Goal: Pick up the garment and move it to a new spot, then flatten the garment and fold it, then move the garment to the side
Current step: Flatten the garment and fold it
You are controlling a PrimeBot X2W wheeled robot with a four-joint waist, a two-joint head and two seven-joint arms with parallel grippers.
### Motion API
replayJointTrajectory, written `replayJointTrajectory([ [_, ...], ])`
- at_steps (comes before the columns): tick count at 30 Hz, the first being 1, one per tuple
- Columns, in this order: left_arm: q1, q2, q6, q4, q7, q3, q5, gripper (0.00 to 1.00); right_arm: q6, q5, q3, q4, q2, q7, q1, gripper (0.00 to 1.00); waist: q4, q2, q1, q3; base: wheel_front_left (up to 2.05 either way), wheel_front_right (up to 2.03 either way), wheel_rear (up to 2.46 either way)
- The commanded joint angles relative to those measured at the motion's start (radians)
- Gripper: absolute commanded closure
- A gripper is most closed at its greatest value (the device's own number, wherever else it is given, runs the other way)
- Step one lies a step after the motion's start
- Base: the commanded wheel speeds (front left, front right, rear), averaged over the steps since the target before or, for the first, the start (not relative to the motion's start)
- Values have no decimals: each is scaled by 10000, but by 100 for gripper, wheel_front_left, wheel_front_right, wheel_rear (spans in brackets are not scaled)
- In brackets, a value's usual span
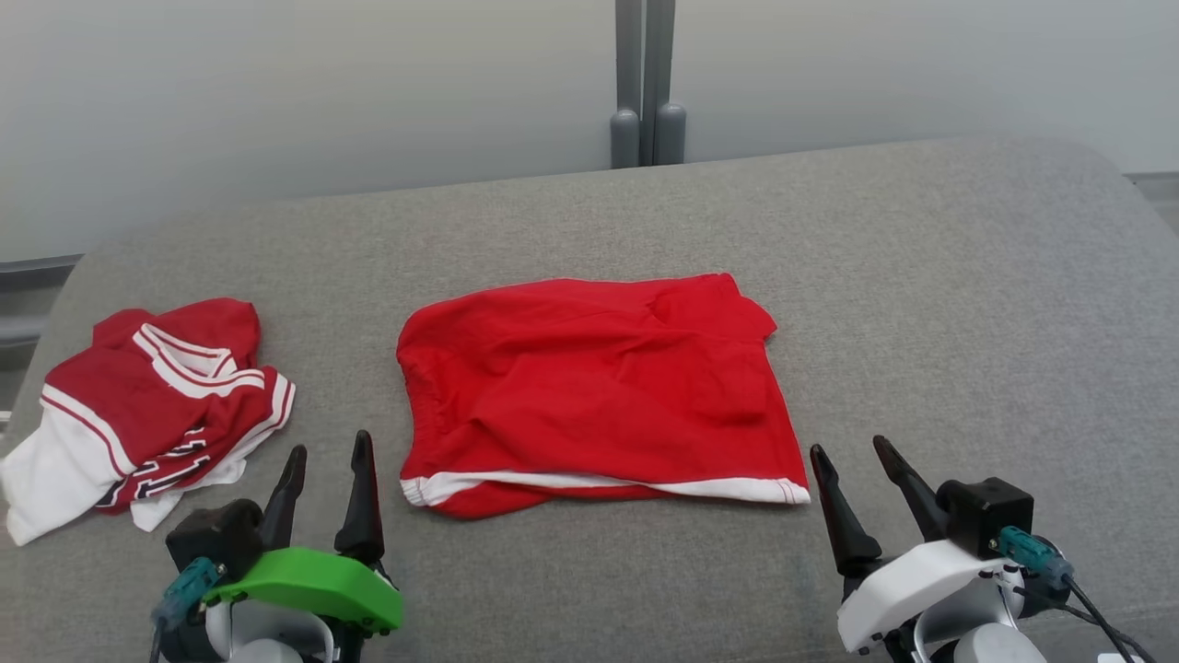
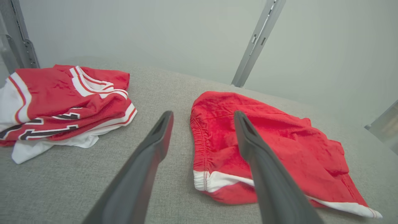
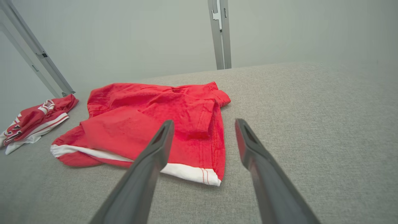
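A red garment point(image 1: 594, 391) with a white hem band lies spread and folded over in the middle of the grey padded surface; it also appears as the garment point(image 2: 267, 146) in the left wrist view and the garment point(image 3: 155, 121) in the right wrist view. My left gripper point(image 1: 329, 456) stands open near the front, just left of the garment's near left corner, holding nothing. My right gripper point(image 1: 852, 451) is open too, just right of the near right corner. Both are apart from the cloth.
A crumpled red and white jersey point(image 1: 147, 410) with dark lettering lies at the far left of the grey surface point(image 1: 921, 276). A grey post point(image 1: 647, 83) stands behind the back edge against a pale wall. Bare surface stretches to the right.
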Motion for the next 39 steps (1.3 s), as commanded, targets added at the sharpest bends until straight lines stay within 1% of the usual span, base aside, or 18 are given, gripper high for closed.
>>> replayJointTrajectory([
  [1, 308, -103, -34, -171, -109, 248, 101, 0, 1, 111, 8, 94, -13, -161, -117, 0, 281, 0, 0, -232, 0, 0, 0],
  [4, 749, -360, -17, -754, -164, 899, 438, 0, 1, 244, -79, 244, -20, -359, -148, 0, 503, 0, 0, -367, 0, 0, 0],
  [9, 1630, -653, -392, -1624, -163, 1719, 1508, 0, 1, 137, -232, 447, -17, -702, -126, 0, 866, 0, 0, -547, 0, 0, 0],
  [13, 2225, -766, -743, -1872, -155, 2075, 2373, 0, 1, 16, -329, 613, -20, -912, 16, 0, 1084, 0, 0, -700, 0, 0, 0],
  [17, 2690, -746, -940, -1668, -154, 2185, 2964, 0, 1, -187, -495, 837, -18, -1004, 151, 0, 1202, 0, 0, -835, 0, 0, 0],
  [24, 3072, -683, -1157, -1267, -155, 2289, 3403, 0, 1, -458, -700, 1183, -20, -919, 385, 0, 1252, 0, 0, -945, 0, 0, 0],
  [32, 3225, -646, -1102, -471, -69, 2292, 3462, 0, 1, -670, -927, 1592, -18, -655, 809, 0, 1150, 0, 0, -960, 0, 0, 0],
  [39, 3031, -696, -1198, -368, -91, 2304, 3374, 0, 1, -470, -799, 1441, -15, -624, 915, 0, 962, 0, 0, -863, 0, 0, 0],
])
